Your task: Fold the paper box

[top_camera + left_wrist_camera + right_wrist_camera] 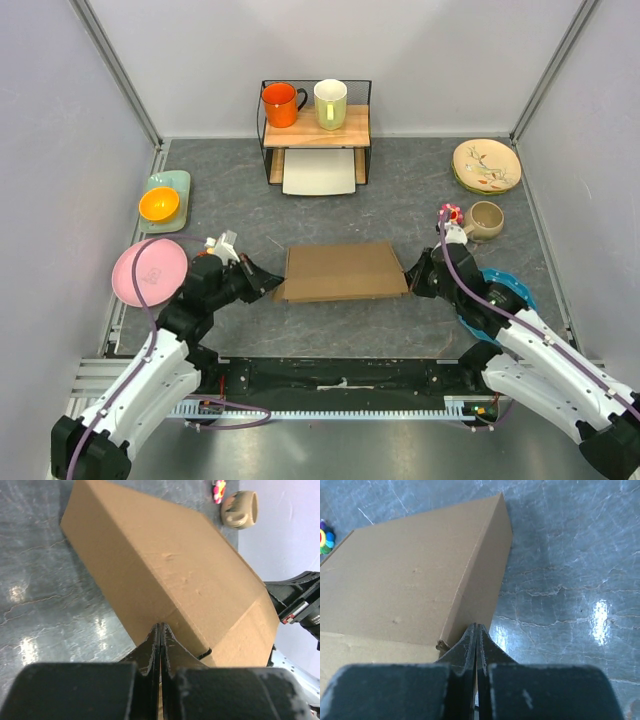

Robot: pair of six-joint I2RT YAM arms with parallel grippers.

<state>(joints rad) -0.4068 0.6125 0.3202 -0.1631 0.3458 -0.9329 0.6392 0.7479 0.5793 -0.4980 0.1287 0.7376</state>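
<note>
The paper box [340,270] is plain brown cardboard, closed into a shallow rectangular box, and has its near side held up over the middle of the table. My left gripper [275,283] is shut, with its tips against the box's left end by the near corner [160,626]. My right gripper [408,278] is shut, with its tips against the box's right end by the near corner [475,626]. The box fills the left wrist view [170,565] and the right wrist view [405,575]. Nothing clearly shows between either pair of jaws.
At the back, a wooden shelf [316,128] holds an orange mug [281,103] and a pale mug [330,103] above a white tray [320,172]. An orange bowl [159,204] and pink plate [150,272] are left. A patterned plate [486,165], beige cup [486,220], small toy [452,213] and blue plate [505,290] are right.
</note>
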